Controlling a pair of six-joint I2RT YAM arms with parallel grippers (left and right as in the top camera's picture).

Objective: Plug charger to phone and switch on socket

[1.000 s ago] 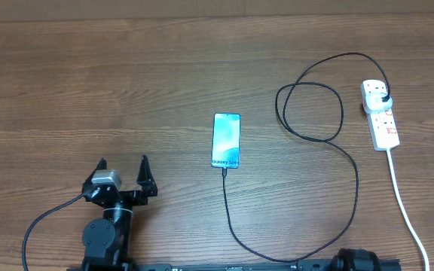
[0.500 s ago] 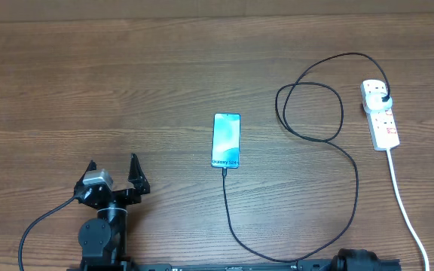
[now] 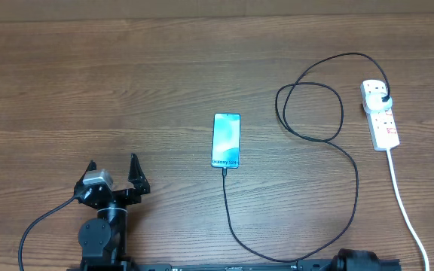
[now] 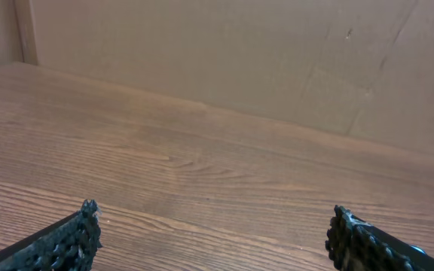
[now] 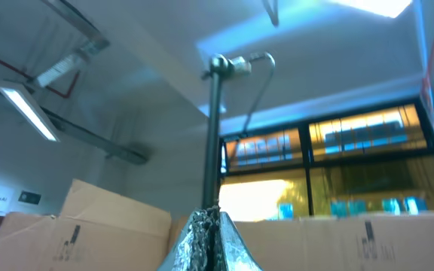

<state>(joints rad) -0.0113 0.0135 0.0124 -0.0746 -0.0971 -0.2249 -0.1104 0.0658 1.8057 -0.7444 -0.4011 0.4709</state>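
Lengthwise, phone (image 3: 227, 140) near-to-far, charger (image 3: 225, 203) at its near end; left gripper (image 3: 112, 162) wide, empty; right gripper (image 5: 211, 216) closed tight, empty.

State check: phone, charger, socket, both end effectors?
phone: lying flat, screen lit.
charger: tip at the phone's bottom edge, looks plugged in; plug in the socket's second outlet from the far end.
socket: holds the charger plug; switch state too small to tell.
left end effector: open, empty.
right end effector: shut, empty, pointing up.
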